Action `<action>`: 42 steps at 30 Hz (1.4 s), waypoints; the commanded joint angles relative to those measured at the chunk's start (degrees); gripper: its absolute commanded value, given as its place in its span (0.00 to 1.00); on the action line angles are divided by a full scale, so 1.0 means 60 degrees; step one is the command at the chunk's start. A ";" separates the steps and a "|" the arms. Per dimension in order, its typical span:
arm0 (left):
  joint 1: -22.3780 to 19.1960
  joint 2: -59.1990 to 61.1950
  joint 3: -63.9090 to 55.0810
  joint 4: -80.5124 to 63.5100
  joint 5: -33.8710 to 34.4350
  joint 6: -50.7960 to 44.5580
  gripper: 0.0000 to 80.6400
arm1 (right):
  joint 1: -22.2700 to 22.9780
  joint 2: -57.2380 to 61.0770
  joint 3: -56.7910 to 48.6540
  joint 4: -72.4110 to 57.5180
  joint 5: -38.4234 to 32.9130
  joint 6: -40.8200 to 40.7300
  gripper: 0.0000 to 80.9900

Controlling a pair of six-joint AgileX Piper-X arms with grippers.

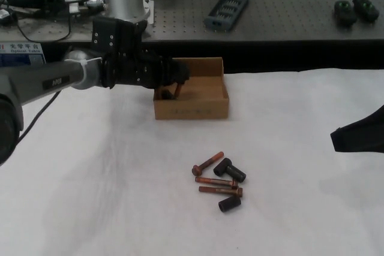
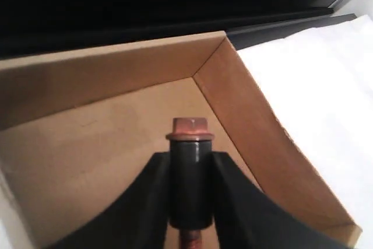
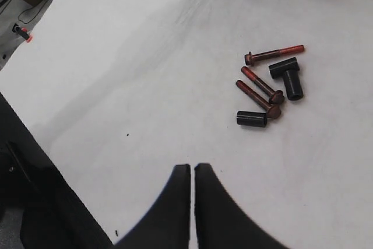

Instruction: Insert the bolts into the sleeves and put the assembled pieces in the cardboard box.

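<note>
Left gripper (image 2: 189, 170) holds an assembled piece (image 2: 189, 193) inside the box (image 2: 116, 68).
Its fingers are clamped on the sleeve, bolt head (image 2: 190, 127) up, low near a corner, presumably so the piece can drop without tumbling (whether it touches the floor I cannot tell). The right gripper (image 3: 193, 170), fingers pressed together, hangs over the cloth (image 3: 145, 56) short of three loose bolts (image 3: 274, 53) and three loose sleeves (image 3: 252, 118), probably idle until the next pick.
</note>
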 commanded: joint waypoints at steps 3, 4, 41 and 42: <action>-0.0014 -0.0044 -0.0144 -0.0115 0.0097 0.0053 0.46 | -0.0079 -0.0060 -0.0022 0.0006 -0.0061 -0.0087 0.04; -0.0014 -0.0044 -0.0144 -0.0115 0.0097 -0.0022 0.45 | -0.0079 -0.0060 -0.0022 0.0006 -0.0061 -0.0087 0.04; 0.0086 -0.7376 0.4188 1.0001 0.0259 0.4247 0.01 | -0.0079 -0.0060 -0.0022 0.0006 -0.0061 -0.0087 0.04; 0.0086 -0.7858 0.4795 0.9833 0.0259 0.4129 0.01 | -0.0079 -0.0062 -0.0022 0.0029 -0.0061 -0.0087 0.04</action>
